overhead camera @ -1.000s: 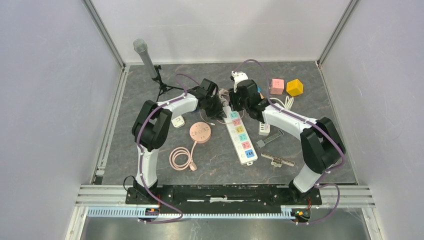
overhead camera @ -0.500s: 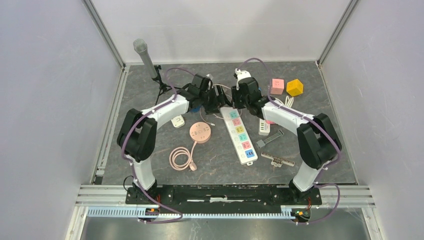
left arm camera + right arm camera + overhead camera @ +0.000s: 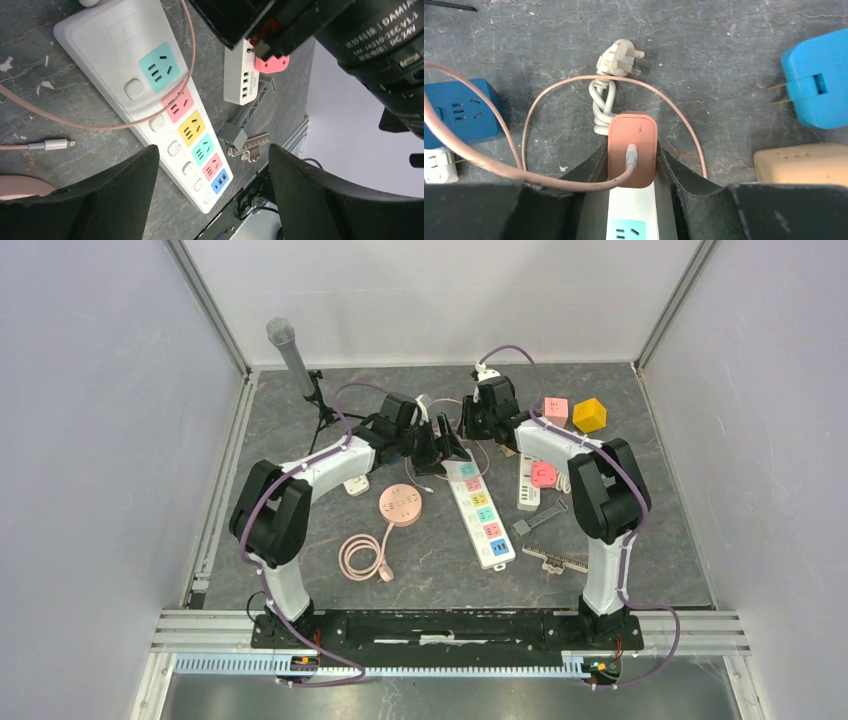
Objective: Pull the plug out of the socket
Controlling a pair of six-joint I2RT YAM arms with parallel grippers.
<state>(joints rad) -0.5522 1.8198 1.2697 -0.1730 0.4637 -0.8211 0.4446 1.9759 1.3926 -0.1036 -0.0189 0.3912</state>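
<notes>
Over far end of long white power strip [image 3: 131, 91]: salmon rectangular charger plug [image 3: 632, 130], pinched by its flat sides in right gripper [image 3: 631, 150]. Strip sockets show empty; plug judged free. Light, rigid, smooth shell; soft pink cable [image 3: 574, 82] trails. Left gripper [image 3: 215, 200] spread wide, empty.

The salmon plug [image 3: 632, 150], a rounded block with a grey cable connector [image 3: 631, 156] in its top face, stands upright over the far end of the white power strip [image 3: 150, 95]. It is just beyond the teal outlet. The strip lies flat on the table, its coloured outlets in a row.
</notes>
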